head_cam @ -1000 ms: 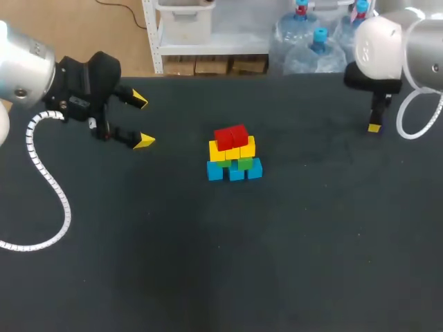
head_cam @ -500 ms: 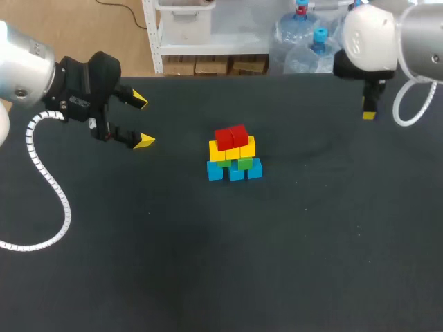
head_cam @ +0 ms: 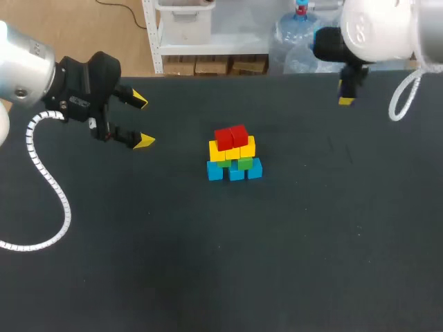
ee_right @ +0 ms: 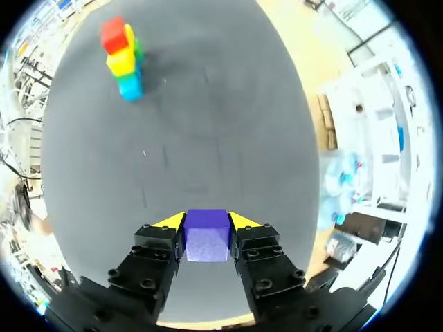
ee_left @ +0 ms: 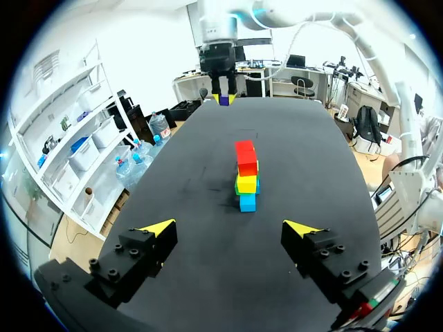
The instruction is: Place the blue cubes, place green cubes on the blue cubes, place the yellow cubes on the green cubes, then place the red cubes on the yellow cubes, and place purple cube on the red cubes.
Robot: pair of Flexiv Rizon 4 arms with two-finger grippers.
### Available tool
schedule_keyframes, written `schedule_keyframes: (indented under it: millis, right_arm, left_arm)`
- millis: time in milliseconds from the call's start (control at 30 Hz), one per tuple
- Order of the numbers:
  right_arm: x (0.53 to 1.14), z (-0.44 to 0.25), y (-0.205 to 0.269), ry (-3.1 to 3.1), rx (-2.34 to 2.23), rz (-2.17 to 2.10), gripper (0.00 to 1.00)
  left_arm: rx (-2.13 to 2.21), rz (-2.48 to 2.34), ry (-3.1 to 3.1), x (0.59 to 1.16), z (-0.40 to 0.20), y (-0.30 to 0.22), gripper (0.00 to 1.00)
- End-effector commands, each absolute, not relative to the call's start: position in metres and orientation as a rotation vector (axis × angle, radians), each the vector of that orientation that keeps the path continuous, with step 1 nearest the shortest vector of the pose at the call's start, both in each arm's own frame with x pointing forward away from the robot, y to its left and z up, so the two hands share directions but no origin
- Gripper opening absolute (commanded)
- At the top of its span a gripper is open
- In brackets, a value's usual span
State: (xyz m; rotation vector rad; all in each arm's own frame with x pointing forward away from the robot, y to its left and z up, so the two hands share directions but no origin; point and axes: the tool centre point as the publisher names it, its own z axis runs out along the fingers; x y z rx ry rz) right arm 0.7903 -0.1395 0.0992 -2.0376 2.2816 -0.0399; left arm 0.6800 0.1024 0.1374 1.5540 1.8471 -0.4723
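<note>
While clamped between the yellow tips of the right gripper (ee_right: pixel 207 222), the purple cube (ee_right: pixel 207 235) is held above the table (head_cam: pixel 311 242) near its far edge, well apart from the mid-table stack (head_cam: pixel 234 153): red cubes (head_cam: pixel 230 136) on yellow cubes (head_cam: pixel 232 149), green cubes (head_cam: pixel 236 163), blue cubes (head_cam: pixel 234 171). The left gripper (head_cam: pixel 142 121), fingers spread and empty, sits well left of it.

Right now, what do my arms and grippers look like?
Both arms are rounded silver-white shells. The left arm trails a white spiral-wrapped cable, the right arm a plain white cable loop. The left gripper and right gripper are black, blocky and bolted, each with two fingers ending in yellow wedge tips.
</note>
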Motion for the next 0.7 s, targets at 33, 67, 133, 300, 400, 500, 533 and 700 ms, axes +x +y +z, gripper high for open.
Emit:
schedule_keyframes:
  millis: [33,67,133,300,400,500,533,700]
  right_arm:
    - [0.768,0.115,-0.125,2.149,-1.990,-0.153,0.00]
    - [0.767,0.119,-0.118,2.128,-2.000,-0.148,0.00]
    - [0.765,0.125,-0.107,2.090,-2.028,-0.140,0.00]
    - [0.755,0.141,-0.080,2.016,-2.131,-0.139,0.00]
    - [0.748,0.151,-0.070,1.970,-2.204,-0.140,0.00]
    - [0.740,0.158,-0.063,1.937,-2.248,-0.131,0.00]
    - [0.738,0.159,-0.061,1.929,-2.262,-0.133,0.00]
    - [0.727,0.167,-0.048,1.871,-2.295,-0.113,0.00]
  left_arm:
    - [1.552,-0.475,1.838,0.679,0.136,0.104,1.00]
    - [1.552,-0.475,1.838,0.679,0.136,0.104,1.00]
    - [1.552,-0.475,1.838,0.679,0.136,0.104,1.00]
    - [1.552,-0.475,1.838,0.679,0.136,0.104,1.00]
    - [1.552,-0.475,1.838,0.679,0.136,0.104,1.00]
    - [1.552,-0.475,1.838,0.679,0.136,0.104,1.00]
    - [1.552,-0.475,1.838,0.679,0.136,0.104,1.00]
    - [1.552,-0.475,1.838,0.679,0.136,0.104,1.00]
